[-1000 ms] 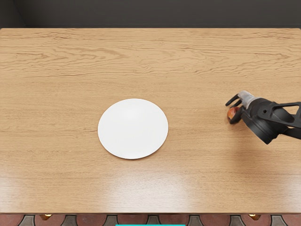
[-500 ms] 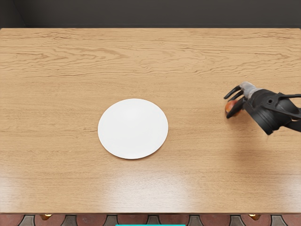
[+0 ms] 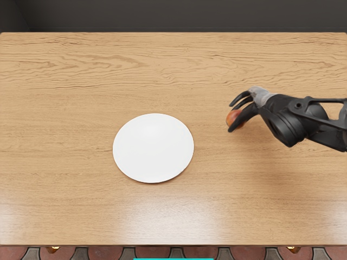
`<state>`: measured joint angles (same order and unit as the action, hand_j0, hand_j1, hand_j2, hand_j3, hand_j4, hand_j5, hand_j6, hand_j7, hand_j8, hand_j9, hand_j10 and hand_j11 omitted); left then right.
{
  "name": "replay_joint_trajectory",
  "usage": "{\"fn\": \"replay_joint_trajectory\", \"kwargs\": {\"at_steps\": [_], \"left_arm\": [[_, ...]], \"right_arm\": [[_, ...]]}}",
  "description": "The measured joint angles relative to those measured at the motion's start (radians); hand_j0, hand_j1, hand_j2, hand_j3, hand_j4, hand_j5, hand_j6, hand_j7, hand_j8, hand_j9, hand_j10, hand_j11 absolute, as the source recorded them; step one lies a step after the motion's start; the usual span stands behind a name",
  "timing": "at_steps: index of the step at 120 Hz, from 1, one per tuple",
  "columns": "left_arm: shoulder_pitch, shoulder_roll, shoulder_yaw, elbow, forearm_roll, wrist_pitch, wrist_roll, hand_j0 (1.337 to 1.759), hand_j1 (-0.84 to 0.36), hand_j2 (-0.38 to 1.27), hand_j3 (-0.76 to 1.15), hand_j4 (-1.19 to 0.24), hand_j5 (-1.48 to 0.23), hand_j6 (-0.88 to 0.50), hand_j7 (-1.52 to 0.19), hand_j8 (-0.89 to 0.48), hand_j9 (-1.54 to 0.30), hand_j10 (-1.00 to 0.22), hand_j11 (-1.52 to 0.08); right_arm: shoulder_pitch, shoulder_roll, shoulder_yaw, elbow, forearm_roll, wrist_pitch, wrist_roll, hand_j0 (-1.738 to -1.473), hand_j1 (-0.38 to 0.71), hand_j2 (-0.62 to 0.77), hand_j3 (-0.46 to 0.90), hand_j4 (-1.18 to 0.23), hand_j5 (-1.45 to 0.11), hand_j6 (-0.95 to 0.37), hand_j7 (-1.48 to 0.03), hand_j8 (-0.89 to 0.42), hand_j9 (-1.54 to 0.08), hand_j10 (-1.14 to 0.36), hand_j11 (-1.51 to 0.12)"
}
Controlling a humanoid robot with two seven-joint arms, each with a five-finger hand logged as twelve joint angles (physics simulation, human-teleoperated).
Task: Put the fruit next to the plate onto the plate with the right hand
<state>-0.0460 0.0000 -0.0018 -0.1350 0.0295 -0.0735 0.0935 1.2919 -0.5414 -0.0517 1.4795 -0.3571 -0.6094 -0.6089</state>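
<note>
A wide wooden counter [image 3: 81, 65], seen from above at a slant. A round white plate [image 3: 153, 147] lies flat near its middle. The right hand [image 3: 254, 108], its arm entering from the right edge, has its fingers curled around a small orange-red fruit [image 3: 233, 117]. The plate lies to the left of the hand and slightly toward the near edge, with bare wood between them, so the carry should run leftward. No left arm shows.

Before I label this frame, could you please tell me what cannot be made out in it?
- Head view: the fruit is small and partly covered by fingers of the right hand; its kind is unclear.
- Head view: the right arm is cut off by the right edge.
- The left hand is out of view.
</note>
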Motion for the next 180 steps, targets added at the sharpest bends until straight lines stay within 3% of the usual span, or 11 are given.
{"fn": "replay_joint_trajectory", "kwargs": {"at_steps": [62,81,99,105,119,137,180], "left_arm": [[0.000,0.000,0.000,0.000,0.000,0.000,0.000,1.658,0.07,0.05,0.00,-0.23,-0.30,-0.23,-0.30,-0.23,-0.30,-0.23,-0.30],[0.000,0.000,0.000,0.000,0.000,0.000,0.000,1.658,0.07,0.05,0.00,-0.23,-0.30,-0.23,-0.30,-0.23,-0.30,-0.23,-0.30],[0.000,0.000,0.000,0.000,0.000,0.000,0.000,1.658,0.07,0.05,0.00,-0.23,-0.30,-0.23,-0.30,-0.23,-0.30,-0.23,-0.30],[0.000,0.000,0.000,0.000,0.000,0.000,0.000,1.658,0.07,0.05,0.00,-0.23,-0.30,-0.23,-0.30,-0.23,-0.30,-0.23,-0.30],[0.000,0.000,0.000,0.000,0.000,0.000,0.000,1.658,0.07,0.05,0.00,-0.23,-0.30,-0.23,-0.30,-0.23,-0.30,-0.23,-0.30],[0.000,0.000,0.000,0.000,0.000,0.000,0.000,1.658,0.07,0.05,0.00,-0.23,-0.30,-0.23,-0.30,-0.23,-0.30,-0.23,-0.30],[0.000,0.000,0.000,0.000,0.000,0.000,0.000,1.658,0.07,0.05,0.00,-0.23,-0.30,-0.23,-0.30,-0.23,-0.30,-0.23,-0.30]], "right_arm": [[0.003,0.264,0.112,0.011,0.071,0.000,0.002,-1.657,0.25,0.58,0.00,-0.85,-1.19,-0.55,-1.13,-0.48,-1.17,-0.68,-1.19],[-0.005,0.347,0.111,-0.052,0.062,0.000,0.000,-1.658,0.31,0.61,0.00,-0.85,-1.19,-0.49,-1.13,-0.43,-1.17,-0.64,-1.19],[-0.016,0.385,0.108,-0.098,0.044,-0.001,-0.001,-1.658,0.30,0.60,0.00,-0.86,-1.16,-0.53,-1.13,-0.48,-1.16,-0.71,-1.17],[-0.018,0.392,0.107,-0.106,0.039,-0.002,-0.001,-1.658,0.30,0.57,0.00,-0.82,-1.09,-0.54,-1.07,-0.48,-1.10,-0.70,-1.11],[-0.020,0.400,0.106,-0.119,0.034,-0.002,-0.002,-1.658,0.26,0.35,0.00,-0.69,-0.91,-0.52,-0.90,-0.46,-0.92,-0.62,-0.92],[-0.021,0.402,0.099,-0.126,0.031,-0.002,-0.002,-1.658,0.16,0.13,0.00,-0.51,-0.67,-0.43,-0.66,-0.39,-0.67,-0.48,-0.67],[0.026,0.384,0.091,-0.132,0.037,-0.001,-0.002,-1.658,-0.16,0.01,0.00,-0.18,-0.23,-0.16,-0.23,-0.16,-0.23,-0.17,-0.23]]}}
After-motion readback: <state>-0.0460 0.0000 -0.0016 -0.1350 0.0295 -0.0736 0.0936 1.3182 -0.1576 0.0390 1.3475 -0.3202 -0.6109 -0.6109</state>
